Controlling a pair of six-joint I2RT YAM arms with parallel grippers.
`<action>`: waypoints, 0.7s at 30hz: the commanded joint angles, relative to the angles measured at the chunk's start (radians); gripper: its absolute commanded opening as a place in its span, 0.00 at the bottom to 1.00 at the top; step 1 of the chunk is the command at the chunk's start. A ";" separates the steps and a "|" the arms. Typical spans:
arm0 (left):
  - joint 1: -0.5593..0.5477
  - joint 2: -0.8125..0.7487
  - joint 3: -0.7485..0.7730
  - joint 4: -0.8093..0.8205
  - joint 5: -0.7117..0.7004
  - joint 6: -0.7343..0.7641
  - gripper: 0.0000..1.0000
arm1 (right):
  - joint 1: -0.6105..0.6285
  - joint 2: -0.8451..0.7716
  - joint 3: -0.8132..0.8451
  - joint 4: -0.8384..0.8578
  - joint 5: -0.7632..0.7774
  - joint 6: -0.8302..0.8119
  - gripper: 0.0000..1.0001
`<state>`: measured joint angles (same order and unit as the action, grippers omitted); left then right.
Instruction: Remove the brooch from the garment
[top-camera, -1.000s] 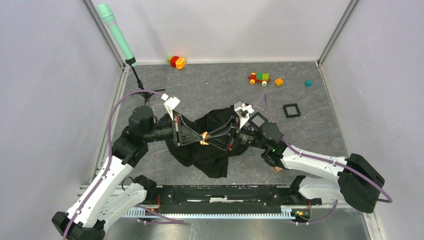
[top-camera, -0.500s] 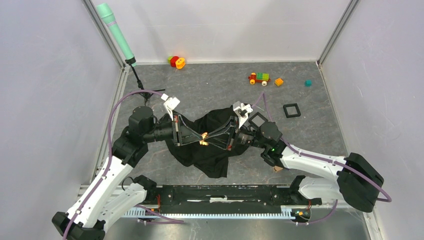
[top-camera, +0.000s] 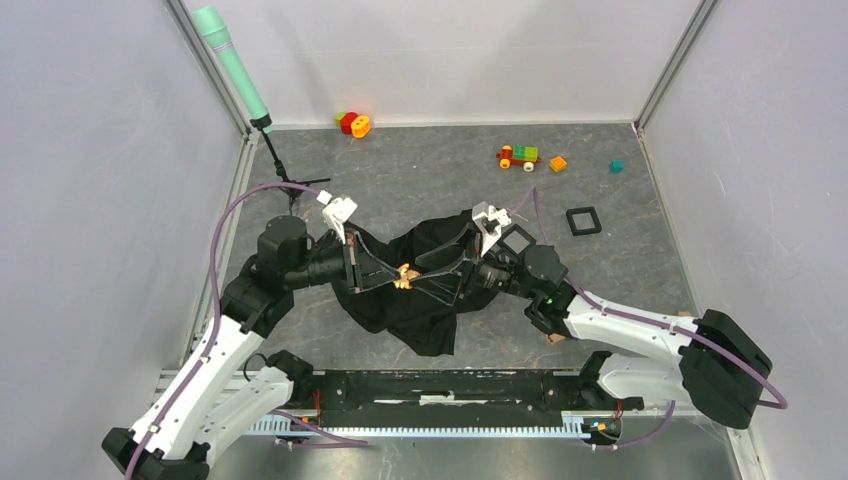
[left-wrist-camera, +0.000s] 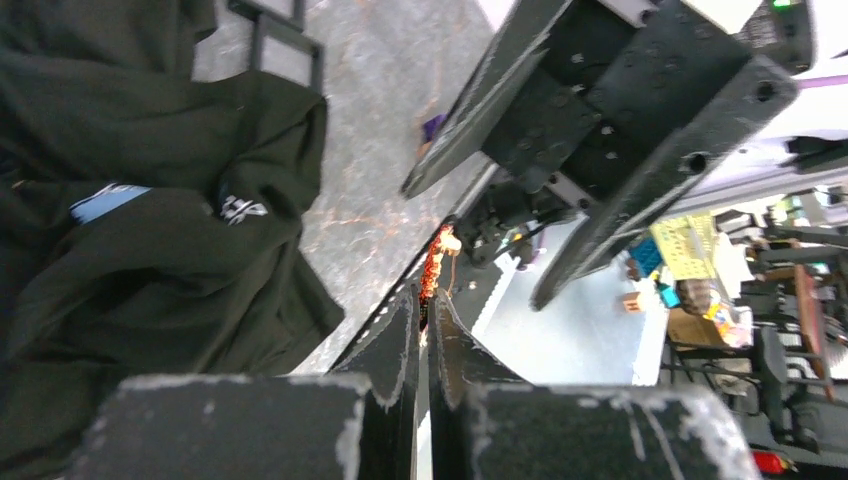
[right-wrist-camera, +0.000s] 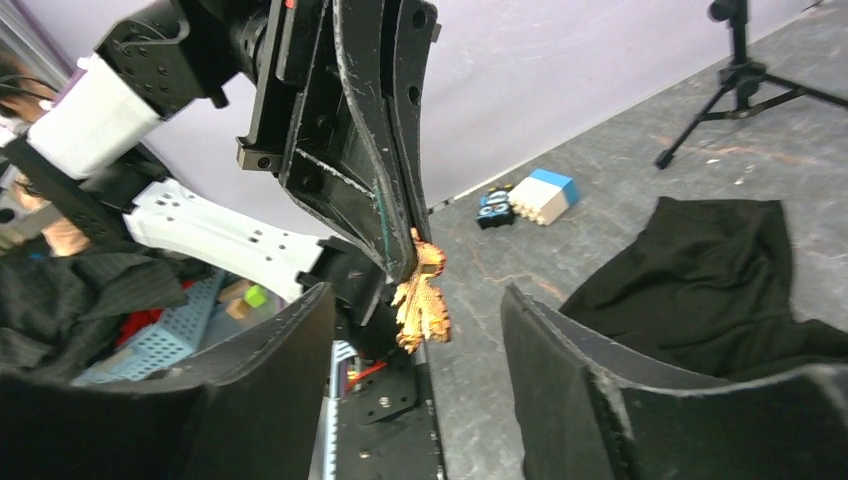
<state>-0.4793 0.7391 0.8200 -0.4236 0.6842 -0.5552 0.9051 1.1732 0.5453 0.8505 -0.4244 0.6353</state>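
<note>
garment (top-camera: 420, 318): black T-shirt, crumpled in a heap on the grey surface (top-camera: 420, 190) between the two arms; blue and white print on one fold in the left wrist view.
brooch (right-wrist-camera: 420, 300): small, orange to cream, petal-shaped; held in the air over the middle of the garment, with no cloth touching it in either wrist view.
left hand (left-wrist-camera: 425, 300): fingers pressed together, clamped on the brooch's top edge; raised above the garment's middle.
right hand (right-wrist-camera: 415, 295): fingers spread wide, one on each side of the brooch and apart from it; above the garment, tip to tip with the left hand.
black square frame (top-camera: 583, 220): flat on the surface, near the garment's far right side.
toy train (top-camera: 518, 155): beyond the garment toward the far wall, right of its middle.
orange block (top-camera: 558, 164): beyond the garment, just beside the train.
teal block (top-camera: 616, 166): beyond the garment, farther right again.
ring toys (top-camera: 353, 124): red and orange, well beyond the garment at the far wall.
tripod (top-camera: 290, 182): beyond the garment's left side, carrying a tilted mint-green tube (top-camera: 232, 65).
</note>
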 joint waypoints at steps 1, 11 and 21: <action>-0.002 0.001 0.050 -0.124 -0.160 0.124 0.02 | -0.008 -0.049 -0.033 -0.009 0.051 -0.049 0.72; -0.019 0.068 -0.006 -0.185 -0.197 0.138 0.02 | -0.007 -0.093 -0.022 -0.572 0.355 -0.333 0.77; -0.139 0.288 -0.204 0.122 -0.361 -0.071 0.02 | -0.097 0.020 0.004 -0.737 0.520 -0.321 0.67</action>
<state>-0.6041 0.9504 0.6552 -0.4915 0.4156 -0.5064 0.8383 1.1385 0.5209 0.1574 0.0261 0.3153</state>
